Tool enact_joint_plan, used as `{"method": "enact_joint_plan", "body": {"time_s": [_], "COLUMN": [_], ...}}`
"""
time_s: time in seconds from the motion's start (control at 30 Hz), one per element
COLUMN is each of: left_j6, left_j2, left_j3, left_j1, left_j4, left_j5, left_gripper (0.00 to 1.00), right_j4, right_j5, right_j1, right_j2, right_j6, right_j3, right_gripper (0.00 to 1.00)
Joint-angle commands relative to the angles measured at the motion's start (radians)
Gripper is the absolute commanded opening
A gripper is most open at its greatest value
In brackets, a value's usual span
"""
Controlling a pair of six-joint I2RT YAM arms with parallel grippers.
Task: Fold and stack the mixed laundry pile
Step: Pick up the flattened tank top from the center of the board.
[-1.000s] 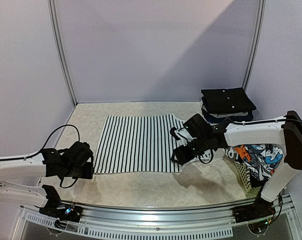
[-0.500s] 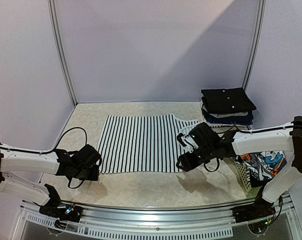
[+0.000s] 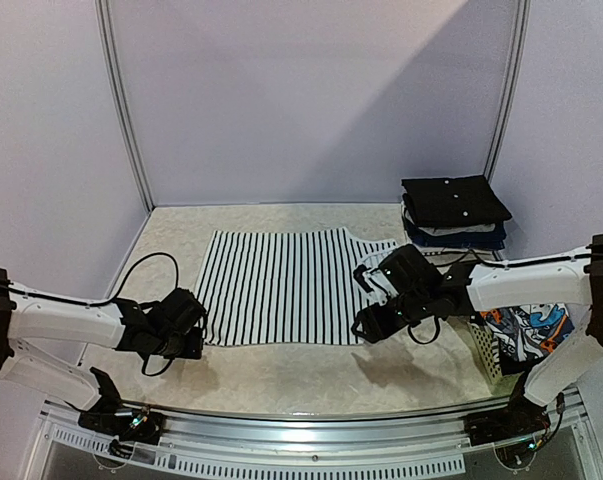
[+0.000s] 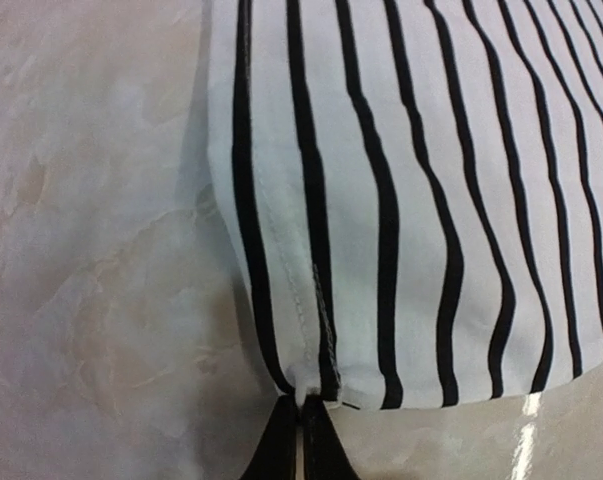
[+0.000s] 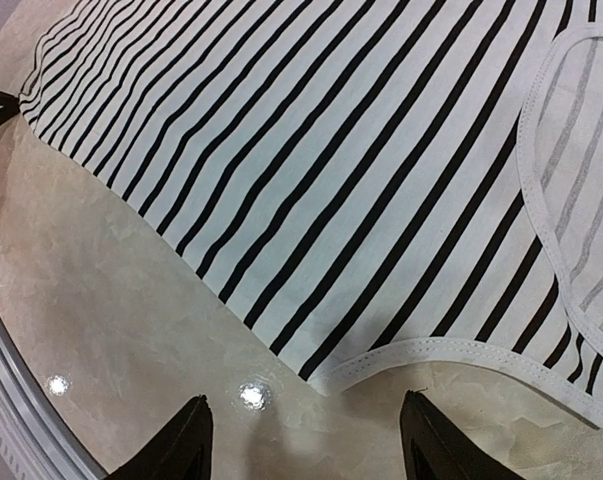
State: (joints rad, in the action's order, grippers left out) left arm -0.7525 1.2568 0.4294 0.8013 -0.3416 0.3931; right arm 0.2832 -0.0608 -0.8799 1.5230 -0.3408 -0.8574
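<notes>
Fold apparently starting: the left end effector [image 4: 299,450] pinches the near-left hem of the striped garment [image 3: 281,288], flat mid-surface; the right end effector [image 5: 306,450] (spread, holding nothing) should next close on the near-right hem.

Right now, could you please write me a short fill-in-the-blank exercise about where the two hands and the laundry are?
1. The left hand is shut on the near-left ____ of the flat white cloth garment with thin black stripes.
2. The right hand, by that garment's near-right hem, is ____ and holds nothing.
3. The white plastic lattice basket holding the orange, blue and white graphic-print garment stands on the robot's ____ side.
Missing words: corner; open; right.
</notes>
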Motion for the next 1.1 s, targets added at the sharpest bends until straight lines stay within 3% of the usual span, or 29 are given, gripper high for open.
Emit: {"method": "enact_joint_plan", "body": {"time_s": [0.0, 0.23, 0.53, 0.9, 1.07], "left_j6": [0.009, -0.015, -0.008, -0.008, -0.006], "left_j2": [-0.02, -0.129, -0.152, -0.152, -0.151], "left_j3": [-0.015, -0.005, -0.011, -0.021, -0.021], "left_j1": [0.015, 0.028, 0.03, 0.03, 0.03], "left_j4": [0.027, -0.086, -0.101, -0.089, -0.086], "left_j5": [-0.019, -0.004, 0.001, 0.004, 0.005], "left_gripper": [0.0, 0.0, 0.0, 0.0, 0.0], "right_j4": [-0.01, -0.046, -0.09, -0.066, -0.058], "right_j5": [0.017, 0.024, 0.042, 0.114, 0.122], "right_j1": [-0.027, -0.058, -0.061, -0.062, -0.061], "right_j2": [0.0, 0.042, 0.116, 0.188, 0.193], "right_j6": [-0.026, -0.092, -0.136, -0.15, -0.15], "right_j3": [0.027, 0.068, 0.07, 0.037, 0.031], "right_gripper": [0.65, 0.64, 0.56, 0.36, 0.21]}}
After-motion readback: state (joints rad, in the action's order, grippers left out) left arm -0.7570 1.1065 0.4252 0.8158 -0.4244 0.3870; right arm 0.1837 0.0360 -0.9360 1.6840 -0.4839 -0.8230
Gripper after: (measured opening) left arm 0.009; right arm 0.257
